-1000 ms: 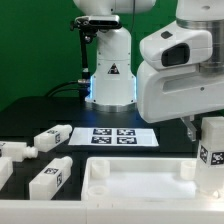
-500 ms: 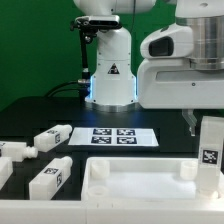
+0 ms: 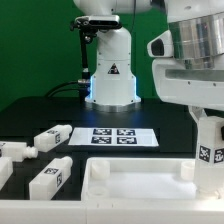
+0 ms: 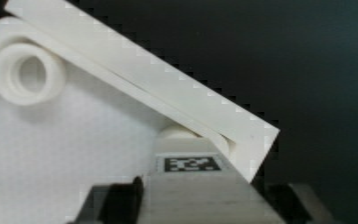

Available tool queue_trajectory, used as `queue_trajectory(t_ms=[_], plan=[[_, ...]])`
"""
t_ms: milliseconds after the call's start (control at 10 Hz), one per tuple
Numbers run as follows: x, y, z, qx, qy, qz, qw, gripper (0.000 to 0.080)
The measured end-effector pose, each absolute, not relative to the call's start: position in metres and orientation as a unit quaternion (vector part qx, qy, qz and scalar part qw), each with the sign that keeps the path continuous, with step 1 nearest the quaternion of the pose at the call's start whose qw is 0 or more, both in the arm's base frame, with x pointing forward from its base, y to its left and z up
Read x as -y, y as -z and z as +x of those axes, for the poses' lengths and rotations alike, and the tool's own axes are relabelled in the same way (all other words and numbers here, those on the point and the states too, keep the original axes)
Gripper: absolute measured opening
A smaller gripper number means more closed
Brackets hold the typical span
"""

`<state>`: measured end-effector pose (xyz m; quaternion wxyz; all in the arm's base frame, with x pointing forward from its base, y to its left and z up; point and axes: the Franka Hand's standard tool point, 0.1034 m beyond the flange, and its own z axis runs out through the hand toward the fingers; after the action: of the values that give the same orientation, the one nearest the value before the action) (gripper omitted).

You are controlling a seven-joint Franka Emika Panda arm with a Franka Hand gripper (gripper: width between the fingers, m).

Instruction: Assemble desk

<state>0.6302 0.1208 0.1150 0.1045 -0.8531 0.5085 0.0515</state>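
Observation:
The white rimmed tabletop (image 3: 135, 180) lies at the front of the table, its underside up. My gripper (image 3: 208, 135) is at the exterior view's right, shut on an upright white block leg (image 3: 209, 155) with a tag, held at the tabletop's right corner. In the wrist view the leg (image 4: 197, 180) sits between my fingers (image 4: 105, 205), its tagged end at the tabletop's corner rim (image 4: 238, 120). A round screw socket (image 4: 25, 75) shows on the tabletop. Four more white legs lie at the exterior view's left: one, one (image 3: 52, 136), one (image 3: 49, 178), one (image 3: 12, 151).
The marker board (image 3: 120, 137) lies flat behind the tabletop. The arm's white base (image 3: 110, 70) stands at the back middle. A black cloth covers the table, with a green backdrop behind.
My arm has turned. The held leg has stayed at the same height at the tabletop's right corner.

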Motion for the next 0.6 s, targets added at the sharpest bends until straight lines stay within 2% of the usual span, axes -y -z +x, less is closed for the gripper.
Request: queue_trajectory(t_ms=[200, 300, 400, 500, 600], plan=[[-0.121, -0.1149, 0.6302, -0.484, -0.049, -0.867, 0.106, 0.0293], [-0.1202, -0.1162, 0.6294, -0.419, -0.044, -0.902, 0.099, 0.0517], [-0.1196, -0.1204, 0.6296, -0.305, -0.038, -0.948, 0.087, 0.0517], [-0.1215, -0.1232, 0.6307, -0.251, -0.034, -0.964, 0.083, 0.0608], [-0.1203, -0.1215, 0.6308, -0.241, -0.032, -0.966, 0.085, 0.0637]])
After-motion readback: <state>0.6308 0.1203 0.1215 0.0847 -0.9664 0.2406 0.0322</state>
